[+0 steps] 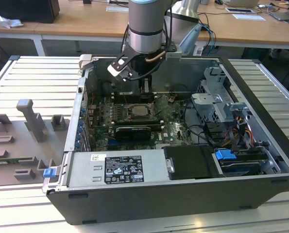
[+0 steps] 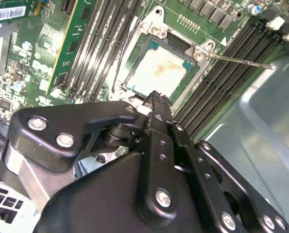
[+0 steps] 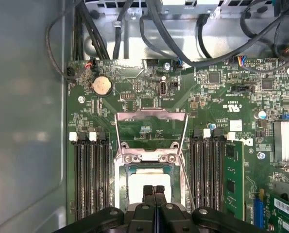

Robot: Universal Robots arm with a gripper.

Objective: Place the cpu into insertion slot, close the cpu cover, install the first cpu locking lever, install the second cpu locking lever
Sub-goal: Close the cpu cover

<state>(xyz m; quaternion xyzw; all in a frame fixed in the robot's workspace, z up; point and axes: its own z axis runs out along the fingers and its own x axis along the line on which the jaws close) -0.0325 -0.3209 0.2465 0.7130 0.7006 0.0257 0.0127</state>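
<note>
The cpu [image 2: 161, 72] lies flat and face up in the insertion slot [image 3: 120, 182], its pale metal face towards me. It is square, so it has no long axis to speak of, but its edges run in line with the dark memory slots [image 2: 222, 73] that flank it on both sides. My pincer [image 2: 156, 97] hangs just above it. In both wrist views the two black fingers [image 3: 148, 190] are pressed together with only a hairline between them, and they have hold of nothing. Their tips sit over the half of the cpu nearer the hinge of the cpu cover [image 3: 151, 116] (whether they touch the chip's face or ride just over it I cannot tell). The cover stands open, swung back off the slot, and the green board shows through its square window in the first wrist view. In the second wrist view a thin locking lever [image 2: 241, 61] sticks out unlatched across the memory slots beside the socket. In the exterior view my arm reaches straight down into the open computer case [image 1: 261, 121], which lies on its side on the ribbed metal counter [image 1: 32, 77]. There the pincer [image 1: 145, 90] sits low over the middle of the board, towards the case's far wall.
</note>
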